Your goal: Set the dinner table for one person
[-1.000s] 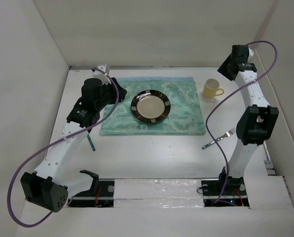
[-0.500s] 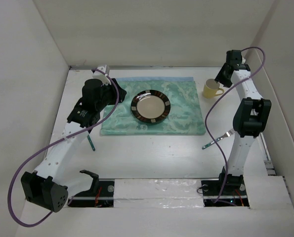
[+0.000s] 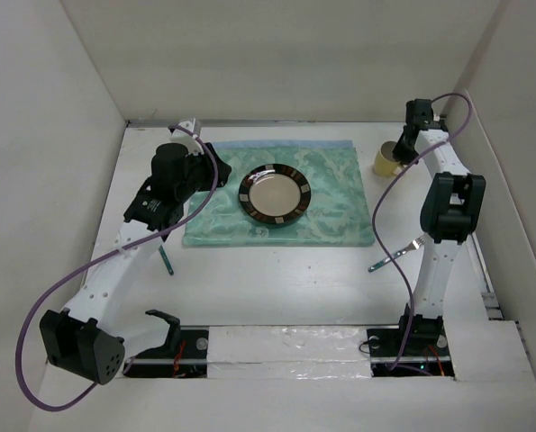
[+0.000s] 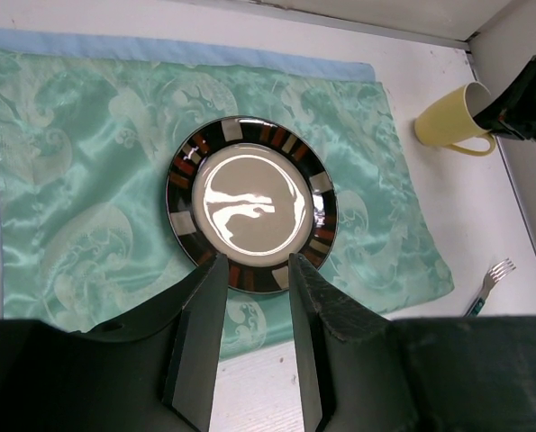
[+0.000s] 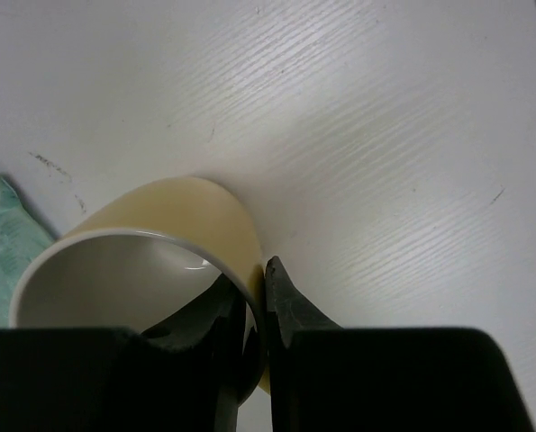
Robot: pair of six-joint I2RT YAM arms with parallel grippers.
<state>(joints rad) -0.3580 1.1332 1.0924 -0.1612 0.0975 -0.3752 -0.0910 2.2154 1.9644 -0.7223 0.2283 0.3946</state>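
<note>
A yellow mug (image 3: 386,163) stands on the white dinner table (image 3: 277,283) just right of the teal-green mat (image 3: 340,211). My right gripper (image 3: 400,149) is down on it. In the right wrist view one finger is inside the mug (image 5: 159,225) and the other outside, and the gripper (image 5: 257,281) is shut on the wall. A dark-rimmed plate (image 3: 274,193) sits in the middle of the mat. My left gripper (image 3: 198,173) hovers open and empty over the mat's left side; in its view (image 4: 254,270) the plate (image 4: 249,202) lies just beyond the fingertips.
A fork (image 3: 398,254) lies on the table at the right, near the right arm's base column. A teal-handled utensil (image 3: 166,259) lies at the left, below the mat. White wall panels enclose the table on three sides.
My right gripper has come down from above the mug's right side onto the mug's rim. The left arm, plate, fork and utensil have not moved.
</note>
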